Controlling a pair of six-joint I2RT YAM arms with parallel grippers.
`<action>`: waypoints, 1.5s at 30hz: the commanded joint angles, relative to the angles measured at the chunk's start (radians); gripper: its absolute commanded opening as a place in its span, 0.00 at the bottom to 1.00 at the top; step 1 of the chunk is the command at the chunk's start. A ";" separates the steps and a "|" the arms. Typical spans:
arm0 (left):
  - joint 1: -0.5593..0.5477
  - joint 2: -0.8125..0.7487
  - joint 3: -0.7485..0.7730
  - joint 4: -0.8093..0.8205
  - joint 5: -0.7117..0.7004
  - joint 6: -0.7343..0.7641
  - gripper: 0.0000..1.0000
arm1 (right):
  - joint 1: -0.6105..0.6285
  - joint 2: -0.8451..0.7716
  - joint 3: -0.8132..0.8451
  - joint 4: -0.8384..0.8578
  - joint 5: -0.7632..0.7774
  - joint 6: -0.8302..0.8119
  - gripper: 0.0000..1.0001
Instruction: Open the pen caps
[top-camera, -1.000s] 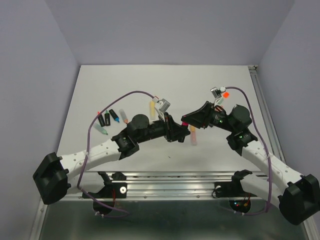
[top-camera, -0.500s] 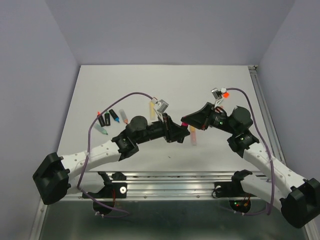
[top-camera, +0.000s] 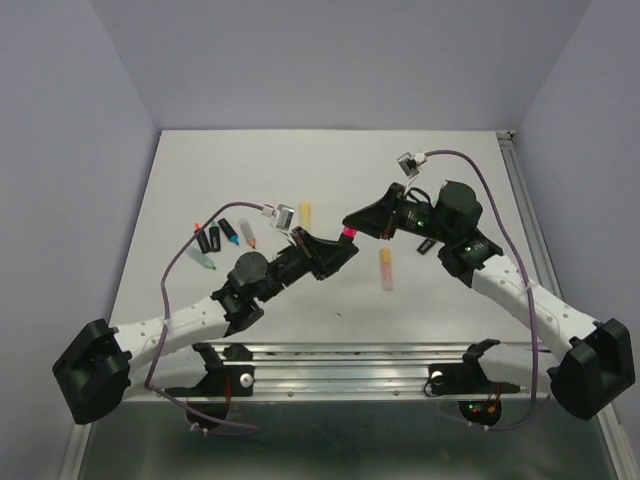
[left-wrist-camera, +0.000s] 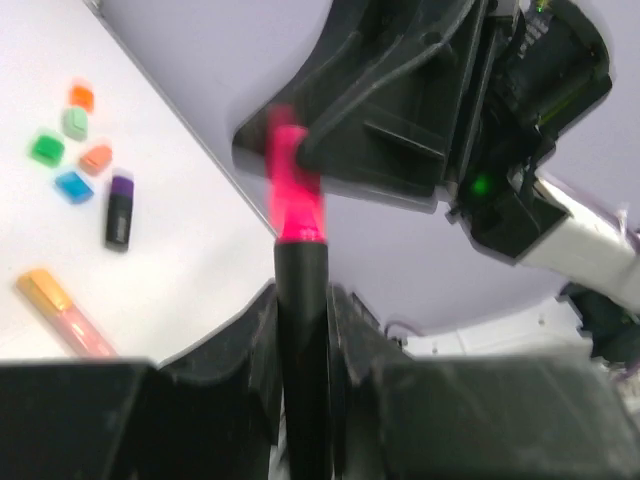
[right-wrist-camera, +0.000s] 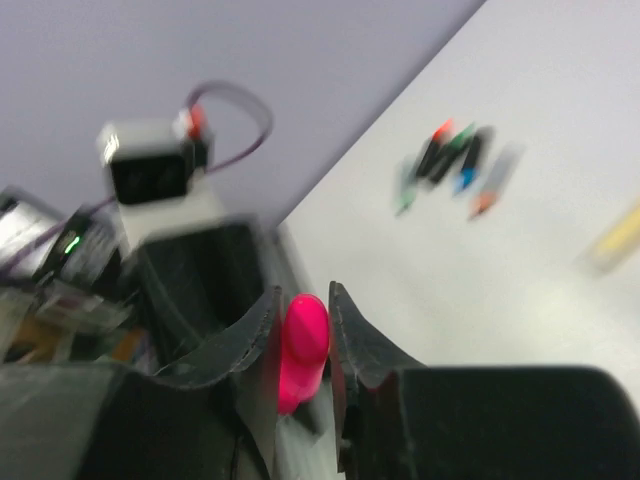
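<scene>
Pink cap (left-wrist-camera: 293, 195) sits on a black pen (left-wrist-camera: 301, 350), held in the air over the tabletop (top-camera: 450, 180), just up and left of the orange pen (top-camera: 385, 268) lying there. My right jaws are clamped on the cap and my left jaws on the black pen. The right grip looks shallow to me, so a pull may slip off. An off-axis pull could twist the black pen loose and drop it beside the orange pen.

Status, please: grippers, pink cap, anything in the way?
Left gripper shut on black pen body. Right gripper shut on pink cap. Cap not off yet. Nothing blocking.
</scene>
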 joint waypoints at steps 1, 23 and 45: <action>-0.062 -0.117 -0.059 -0.029 0.239 -0.003 0.00 | -0.254 0.075 0.159 0.152 0.576 -0.253 0.01; 0.125 0.116 0.395 -0.953 -0.433 0.082 0.00 | -0.344 0.306 0.261 -0.311 0.832 -0.184 0.01; 0.464 0.502 0.628 -1.253 -0.631 0.172 0.08 | -0.344 0.645 0.319 -0.432 1.008 -0.216 0.07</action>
